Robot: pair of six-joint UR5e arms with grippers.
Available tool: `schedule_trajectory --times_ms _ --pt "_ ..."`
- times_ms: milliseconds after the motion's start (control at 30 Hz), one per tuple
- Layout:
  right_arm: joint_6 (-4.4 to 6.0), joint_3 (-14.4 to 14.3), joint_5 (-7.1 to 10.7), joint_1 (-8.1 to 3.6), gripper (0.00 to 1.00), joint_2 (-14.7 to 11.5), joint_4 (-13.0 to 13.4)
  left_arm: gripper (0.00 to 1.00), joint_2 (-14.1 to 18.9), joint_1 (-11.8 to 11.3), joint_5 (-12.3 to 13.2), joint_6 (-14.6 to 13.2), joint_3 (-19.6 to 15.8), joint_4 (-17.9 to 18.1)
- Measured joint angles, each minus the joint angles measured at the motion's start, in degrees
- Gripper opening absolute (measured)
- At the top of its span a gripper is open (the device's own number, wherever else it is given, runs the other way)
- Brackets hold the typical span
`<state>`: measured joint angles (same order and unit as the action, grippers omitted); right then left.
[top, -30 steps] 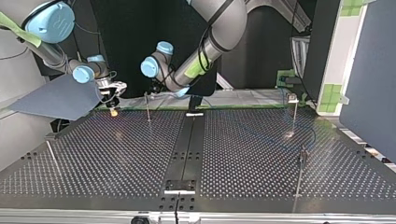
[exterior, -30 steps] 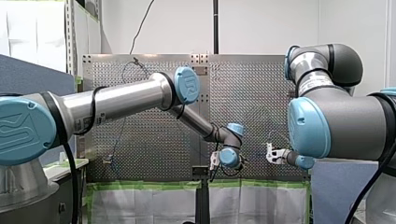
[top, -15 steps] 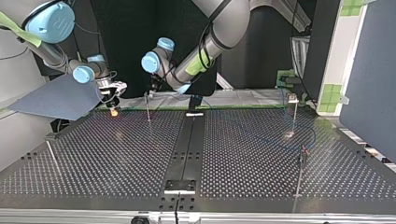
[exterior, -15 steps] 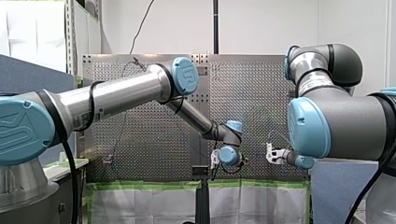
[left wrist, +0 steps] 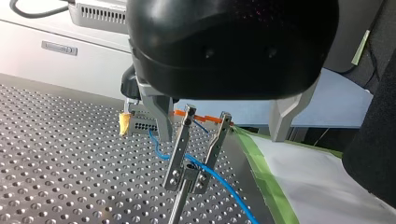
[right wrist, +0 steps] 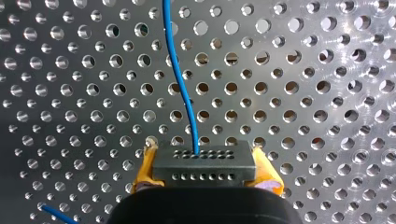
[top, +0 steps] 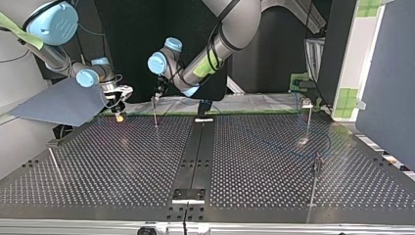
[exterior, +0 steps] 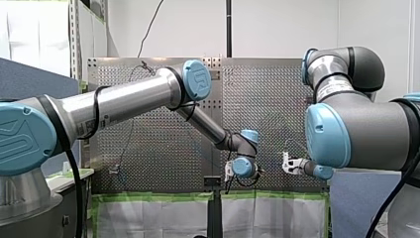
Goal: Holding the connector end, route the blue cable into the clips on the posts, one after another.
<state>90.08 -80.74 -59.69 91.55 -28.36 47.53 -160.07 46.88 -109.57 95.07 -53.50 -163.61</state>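
Landmark: the clip point(left wrist: 180, 144) on its post point(left wrist: 176, 210), just under my left gripper.

- Right gripper point(right wrist: 204, 176): yellow pads clenched on the black connector point(right wrist: 204, 161). It sits just beside the clip, low over the perforated table point(left wrist: 56, 154).
- Blue cable point(right wrist: 181, 79): leaves the connector's face, dips in a short loop towards the clip, passes between the clip's two prongs near their base and runs on past the clip over the table.
- Left gripper point(left wrist: 223, 126): metal fingers spread wide, grasping nothing, straddling the clip from above. Neither finger touches the cable.

Progress, as I judge it: the cable looks laid into this clip, though I cannot tell whether it is fully seated. Two posts point(top: 309, 117) point(top: 315, 178) stand well apart from the clip on my left arm's side. A faint blue line lies near them, too small to say if it is clipped. One more post point(top: 54, 164), well apart from the clip beyond my right gripper, shows no cable, so it is probably left to do
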Motion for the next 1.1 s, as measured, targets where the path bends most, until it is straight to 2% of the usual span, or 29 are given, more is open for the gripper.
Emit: schedule_trajectory --times_ms 900,1100 --pt "0.03 0.0 0.05 -0.01 0.0 0.0 0.0 1.0 0.0 0.3 -0.8 0.3 -0.1 0.5" --pt "0.03 0.0 0.07 -0.01 0.0 0.0 -0.1 1.0 1.9 0.8 -0.9 0.3 -2.4 2.0"
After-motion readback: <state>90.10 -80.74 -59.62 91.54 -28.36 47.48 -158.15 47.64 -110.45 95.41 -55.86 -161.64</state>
